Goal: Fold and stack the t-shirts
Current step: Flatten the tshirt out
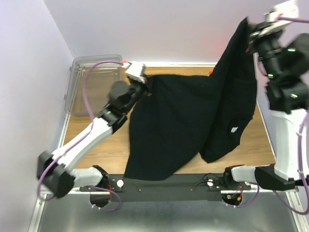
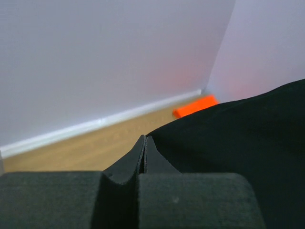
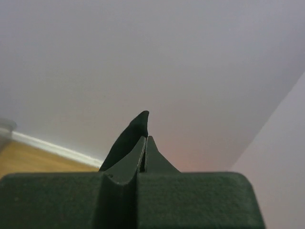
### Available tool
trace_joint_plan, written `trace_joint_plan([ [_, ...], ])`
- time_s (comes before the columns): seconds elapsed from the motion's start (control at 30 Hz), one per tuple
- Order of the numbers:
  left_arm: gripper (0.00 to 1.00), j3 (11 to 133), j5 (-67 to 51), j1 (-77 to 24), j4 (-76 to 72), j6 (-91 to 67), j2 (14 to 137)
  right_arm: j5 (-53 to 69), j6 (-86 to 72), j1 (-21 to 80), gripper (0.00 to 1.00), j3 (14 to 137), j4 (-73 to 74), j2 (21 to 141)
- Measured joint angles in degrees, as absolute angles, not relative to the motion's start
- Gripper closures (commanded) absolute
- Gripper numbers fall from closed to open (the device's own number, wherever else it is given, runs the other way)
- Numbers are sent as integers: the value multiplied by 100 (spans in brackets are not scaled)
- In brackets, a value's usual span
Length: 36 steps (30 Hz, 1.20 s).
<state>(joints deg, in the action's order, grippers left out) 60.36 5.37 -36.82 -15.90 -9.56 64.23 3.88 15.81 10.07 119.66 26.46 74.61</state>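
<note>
The black t-shirt [image 1: 178, 125] is stretched between the two arms, a big, limp sheet of plain dark cloth that covers most of the middle of the wooden table [image 1: 96, 159]. The left gripper [image 1: 144, 86] is raised near the far left part of the table, its fingers clenched on one edge of the cloth. In the left wrist view the tips are pressed together with the black fabric [image 2: 248, 143] running off right beside them, though the pinch itself is hard to make out there. The right gripper [image 1: 251, 30] is raised high at the far right, jaws tight on another edge. Its wrist view shows a small peak of black cloth [image 3: 136, 129] poking up past the closed tips. From that raised hold the shirt hangs down in a long fold to the table, and its lower hem reaches the near edge by the arm bases. A small pale mark [image 1: 235, 129] shows on the hanging part, probably a logo, too small to read. The orange t-shirt [image 2: 194, 106] lies on the table by the far wall, mostly hidden behind the black one. A clear bin [image 1: 79, 63] stands in the far left corner.
</note>
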Motion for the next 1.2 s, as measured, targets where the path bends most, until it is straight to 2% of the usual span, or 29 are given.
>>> trace_joint_plan([
  [0.13, 100, 6051, 537, -3583, -1374, -1236, 7638, 60, 1826, 1007, 100, 10457, 2386, 7533],
  [0.23, 100, 6003, 552, -3441, -1175, -1398, 8106, 27, 1914, 1007, 99, 9636, 2351, 7623],
  [0.4, 100, 5813, 607, -3319, -1048, -1441, 7669, 292, 1848, 1007, 99, 9491, 2359, 7609],
  [0.53, 100, 5887, 587, -3395, -1168, -1299, 6565, 642, 1640, 1007, 99, 10573, 2596, 7601],
  [0.7, 100, 6504, 294, -3500, -1697, -1181, 5290, 1096, 1352, 1007, 100, 13063, 2875, 7609],
  [0.87, 100, 6724, -130, -3516, -2196, -1253, 4338, 1413, 1085, 864, 99, 14490, 2934, 7129],
  [1.03, 100, 6897, -609, -3540, -2609, -1487, 3846, 1470, 987, 687, 100, 15205, 2829, 6827],
  [1.2, 100, 6963, -613, -3540, -2687, -1551, 3800, 1288, 1046, 663, 99, 14929, 2827, 6849],
])
